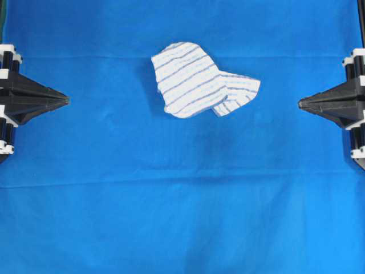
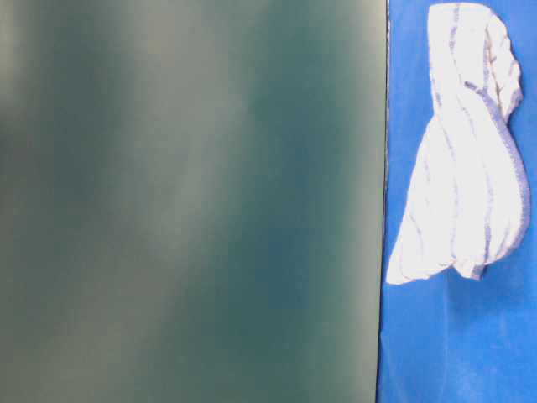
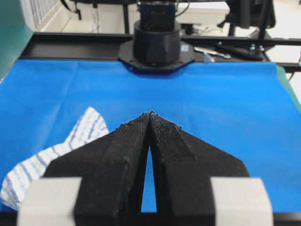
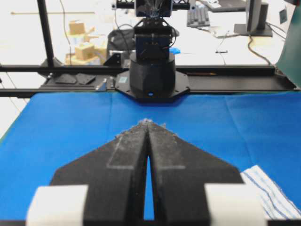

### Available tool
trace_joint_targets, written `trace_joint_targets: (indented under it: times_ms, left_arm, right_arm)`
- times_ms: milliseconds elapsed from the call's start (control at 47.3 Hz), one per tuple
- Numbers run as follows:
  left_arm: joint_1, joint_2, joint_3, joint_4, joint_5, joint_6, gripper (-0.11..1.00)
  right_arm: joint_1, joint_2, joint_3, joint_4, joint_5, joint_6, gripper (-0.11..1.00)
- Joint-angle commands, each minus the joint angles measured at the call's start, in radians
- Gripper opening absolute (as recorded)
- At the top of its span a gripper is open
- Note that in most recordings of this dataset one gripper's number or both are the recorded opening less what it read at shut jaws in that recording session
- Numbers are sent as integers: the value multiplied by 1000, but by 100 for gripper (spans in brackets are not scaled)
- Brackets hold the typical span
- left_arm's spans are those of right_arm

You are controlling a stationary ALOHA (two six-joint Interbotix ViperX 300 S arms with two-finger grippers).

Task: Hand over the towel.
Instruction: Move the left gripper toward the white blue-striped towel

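Towel [image 1: 197, 80]: white with thin blue-grey stripes, crumpled and folded over itself, lying on the blue cloth [image 1: 182, 200] that covers the counter, a little above the middle in the overhead view. Left gripper [image 1: 65, 101]: at the left edge, fingers [image 3: 131, 141] pressed together, holding nothing, well apart from the towel. Right gripper [image 1: 300, 103]: at the right edge, fingers [image 4: 164, 146] likewise closed and empty, pointing toward the towel.

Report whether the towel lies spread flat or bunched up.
Bunched: the towel is folded over itself in an uneven heap on the blue cloth.
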Motion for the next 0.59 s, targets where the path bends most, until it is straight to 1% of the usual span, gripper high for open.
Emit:
trace_joint_targets:
  times_ms: [0,148,275,422,570]
  left_arm:
    - [-11,9,-18,-15,-15,2,0]
    - [-8,20,-25,-15,-43,12,0]
    - [17,61,-43,-18,-80,14,0]
    - [71,172,-86,-20,-104,12,0]
    - [130,322,-164,-18,-101,15,1]
  right_arm:
    - [5,8,-32,0,-8,-6,0]
    - [5,6,-37,0,-3,5,0]
    - [5,8,-40,0,9,8,0]
    - [5,12,-43,2,15,9,0]
    - [5,18,-43,3,15,9,0]
